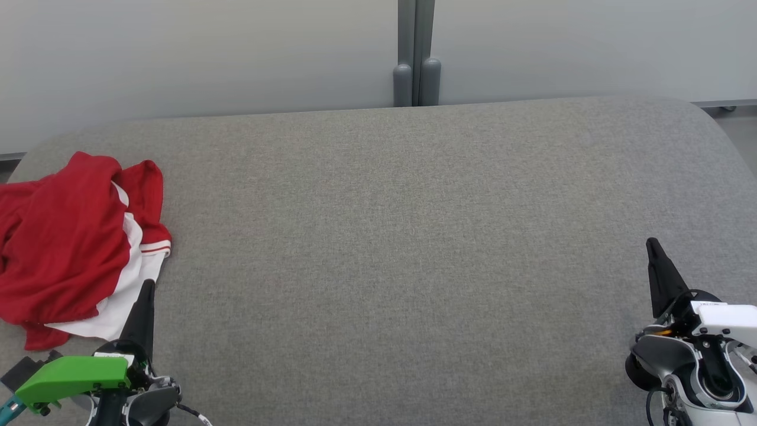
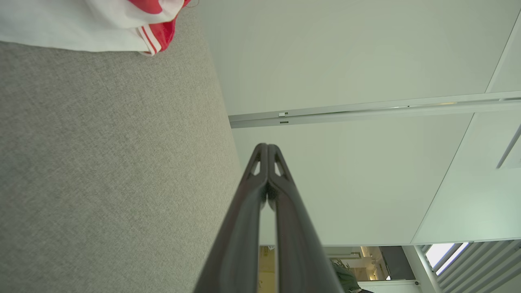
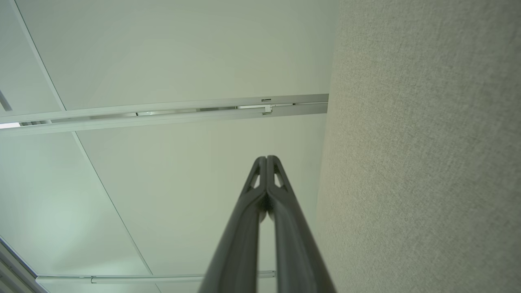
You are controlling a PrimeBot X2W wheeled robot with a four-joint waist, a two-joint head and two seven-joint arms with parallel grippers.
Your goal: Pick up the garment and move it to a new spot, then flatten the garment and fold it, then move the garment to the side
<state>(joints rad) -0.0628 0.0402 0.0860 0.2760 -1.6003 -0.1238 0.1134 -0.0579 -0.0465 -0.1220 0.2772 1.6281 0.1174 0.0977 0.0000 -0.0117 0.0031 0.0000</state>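
Note:
A crumpled red and white garment [image 1: 71, 242] lies at the left end of the grey fabric table [image 1: 402, 248], partly past the head view's left edge. Its white part and a red striped cuff [image 2: 156, 38] show at the top left of the left wrist view. My left gripper [image 1: 148, 287] is shut and empty, its tip just beside the garment's white lower edge. Over the table's right side, far from the garment, my right gripper [image 1: 652, 244] is shut and empty. Both wrist views show the fingertips [image 2: 268, 147] [image 3: 267, 158] pressed together.
A pale wall [image 1: 207, 53] with a grey vertical post [image 1: 416, 53] runs behind the table. The table's corners are rounded, and floor shows past the far right corner [image 1: 739, 127].

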